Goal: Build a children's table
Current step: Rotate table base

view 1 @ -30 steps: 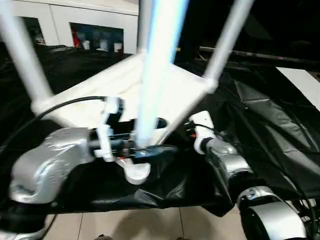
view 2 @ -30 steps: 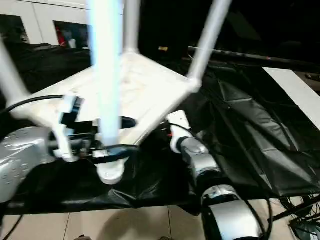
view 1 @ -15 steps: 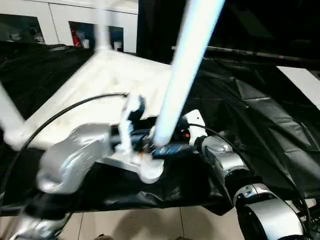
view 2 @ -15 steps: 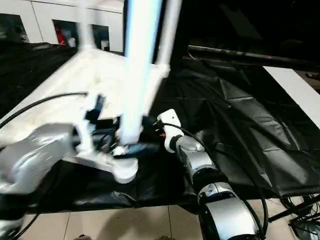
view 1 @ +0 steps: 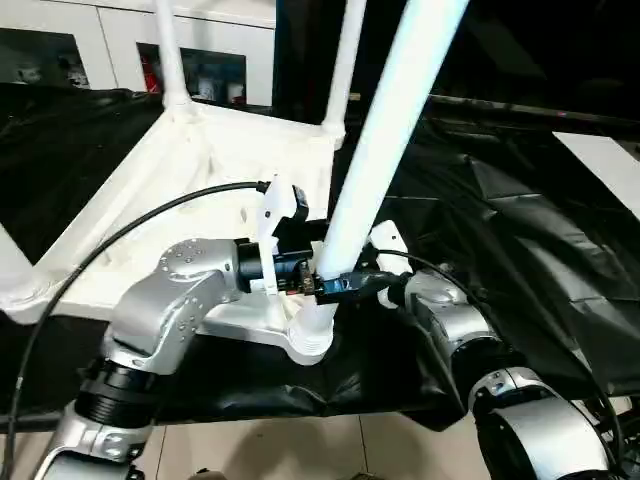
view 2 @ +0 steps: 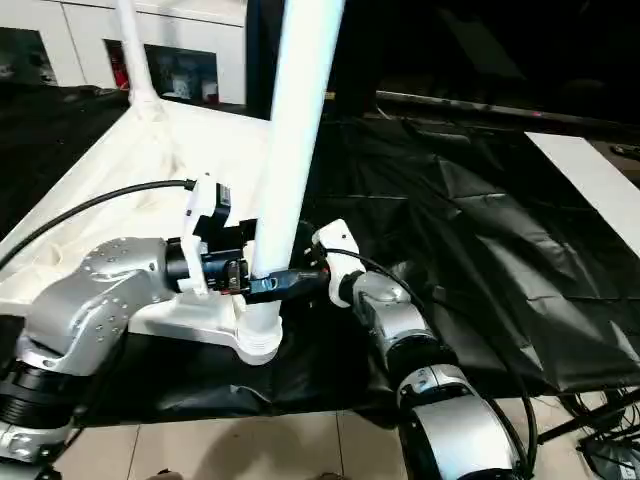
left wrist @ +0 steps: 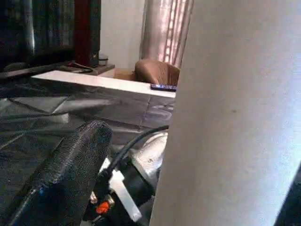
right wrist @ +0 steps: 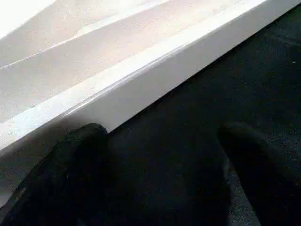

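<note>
The children's table (view 1: 200,190) lies upside down on the black cloth, white, with legs standing up from its corner sockets. The nearest leg (view 1: 385,140) rises from the near corner socket (view 1: 310,342). My left gripper (view 1: 325,282) stands open around the foot of this leg; in the left wrist view the leg (left wrist: 235,117) sits between the fingers (left wrist: 61,174), with a gap on one side. Just right of that corner is my right gripper (right wrist: 162,134), open and empty, its fingers (right wrist: 80,179) low over the cloth beside the table's rim (right wrist: 141,80).
The black-draped work table (view 1: 520,230) ends just in front of the near corner, with floor tiles (view 1: 300,445) below. A white glass-door cabinet (view 1: 200,40) stands at the back left. A white panel (view 1: 610,165) lies at the far right. A black cable (view 1: 130,225) loops over my left forearm.
The children's table has turned on the cloth, its far corners swinging left. The near corner, its leg and my left gripper have shifted a little right. The view has not shifted.
</note>
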